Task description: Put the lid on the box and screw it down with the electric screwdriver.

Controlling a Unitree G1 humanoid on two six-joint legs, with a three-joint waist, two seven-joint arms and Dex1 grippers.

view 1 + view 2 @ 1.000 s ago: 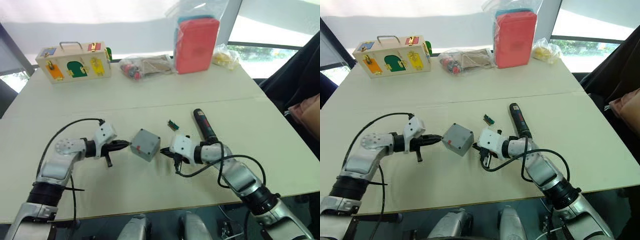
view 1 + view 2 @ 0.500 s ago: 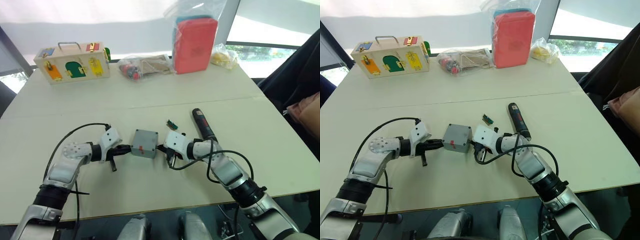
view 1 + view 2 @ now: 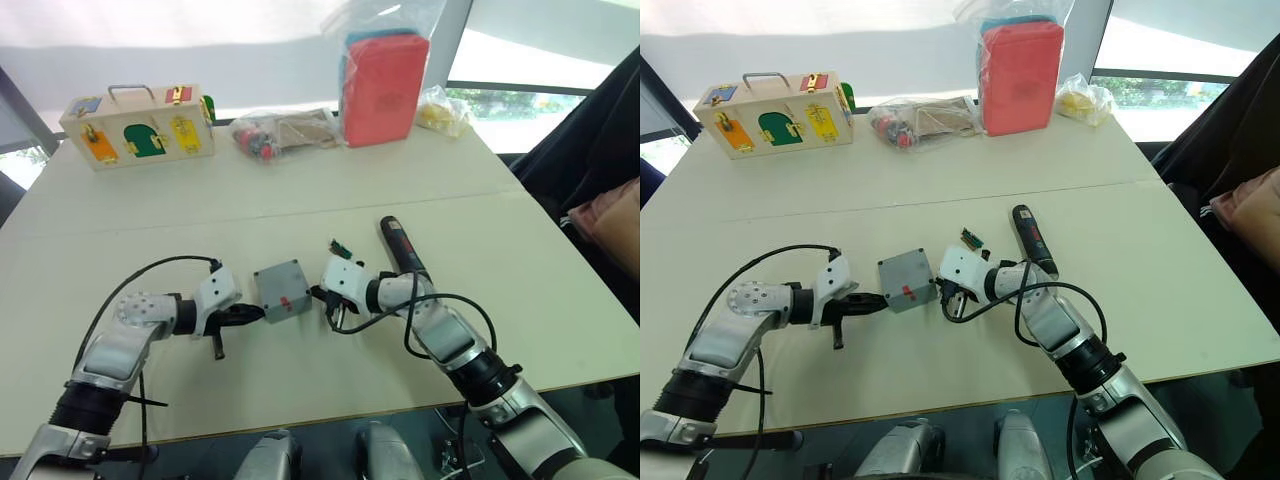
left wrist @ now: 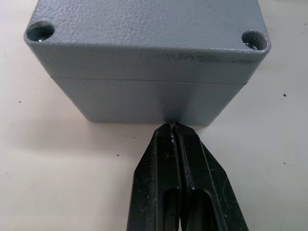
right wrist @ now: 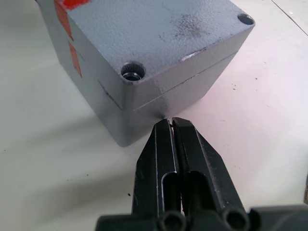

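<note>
Grey lid (image 4: 144, 29) sits unscrewed on the box (image 3: 281, 291); our left gripper (image 4: 174, 127) and right gripper (image 5: 171, 122), fingers closed and empty, press opposite sides, so uneven pushing could slide it.

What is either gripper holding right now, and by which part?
Nothing. Both the left gripper and right gripper are shut empty, tips at opposite sides of the box.

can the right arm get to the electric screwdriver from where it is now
Probably yes. The electric screwdriver lies bare on the table just beyond the right gripper, which is shut at the box and holds nothing.
</note>
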